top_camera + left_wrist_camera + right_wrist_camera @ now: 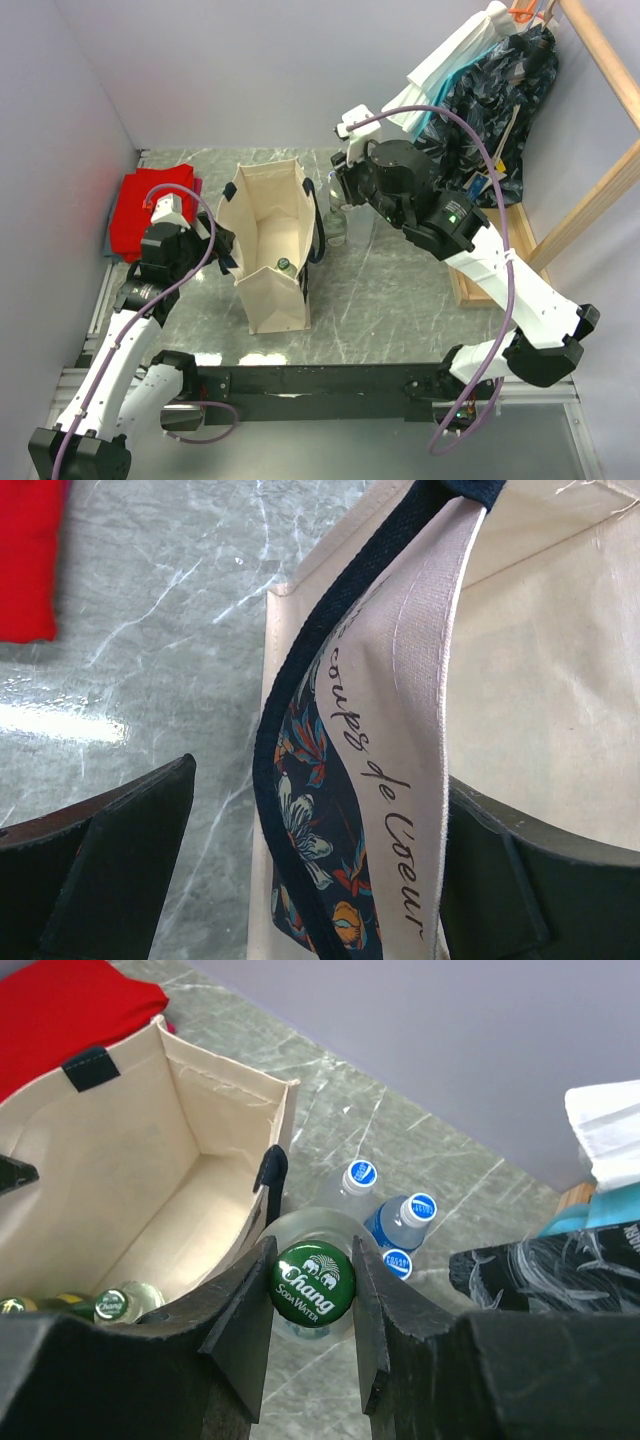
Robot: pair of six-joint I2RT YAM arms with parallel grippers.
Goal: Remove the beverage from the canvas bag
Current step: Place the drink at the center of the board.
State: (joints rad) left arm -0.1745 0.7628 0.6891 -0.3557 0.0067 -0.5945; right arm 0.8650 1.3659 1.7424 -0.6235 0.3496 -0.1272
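Two-fingered left end effector (pixel 320 865) spread astride the canvas bag (pixel 530 680) wall; right end effector (pixel 312 1300) pinching a green-capped glass bottle (pixel 312 1278).

From the right wrist, the held bottle (pixel 312 1280) shows little beyond its green cap; the body is partly hidden under the right fingers (pixel 245 1330). Inside the bag (pixel 200 1140), the other bottles (pixel 112 1303) show tops only, cut off by a finger. One blue-capped bottle (pixel 397 1263) is half hidden. From the left wrist, the lettering (pixel 385 780) is lost at the strap (pixel 265 770), and the floral print (pixel 310 830) runs off the bottom edge.
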